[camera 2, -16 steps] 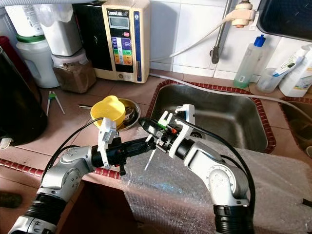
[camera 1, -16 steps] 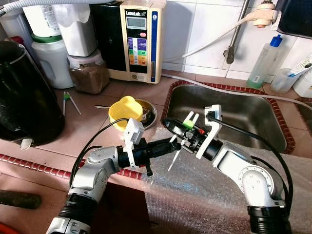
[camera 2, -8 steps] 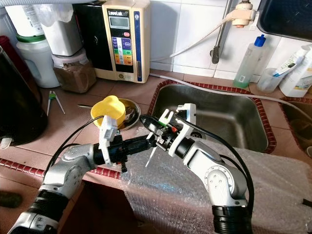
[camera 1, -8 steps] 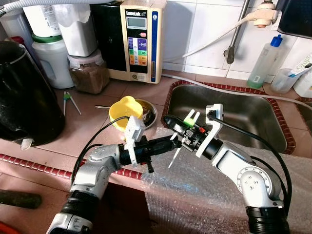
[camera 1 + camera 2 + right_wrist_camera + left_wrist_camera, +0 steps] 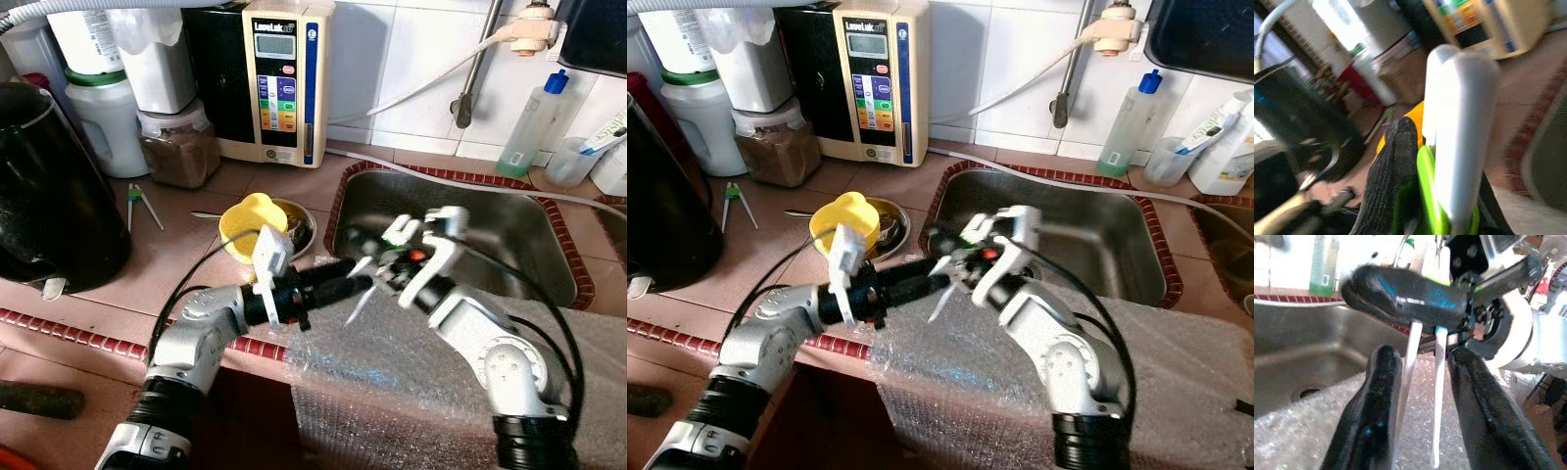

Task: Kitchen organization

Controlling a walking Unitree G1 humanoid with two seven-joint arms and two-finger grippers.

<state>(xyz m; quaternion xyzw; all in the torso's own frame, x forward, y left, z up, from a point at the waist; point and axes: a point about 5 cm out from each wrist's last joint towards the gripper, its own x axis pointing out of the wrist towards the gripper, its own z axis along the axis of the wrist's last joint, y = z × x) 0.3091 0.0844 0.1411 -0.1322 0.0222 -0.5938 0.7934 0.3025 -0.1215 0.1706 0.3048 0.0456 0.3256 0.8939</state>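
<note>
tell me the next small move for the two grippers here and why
Probably the left gripper should back away from the two white sticks. Its fingers stand open on either side of the chopsticks, which hang from the right gripper that holds their green top end above the bubble wrap at the sink edge.

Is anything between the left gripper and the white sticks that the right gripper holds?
Nothing visible does. The white sticks hang between the left gripper's open fingers, above the bubble wrap. The right gripper grips their top end.

Brushed steel sink, crinkly bubble wrap, matt tiles.
</note>
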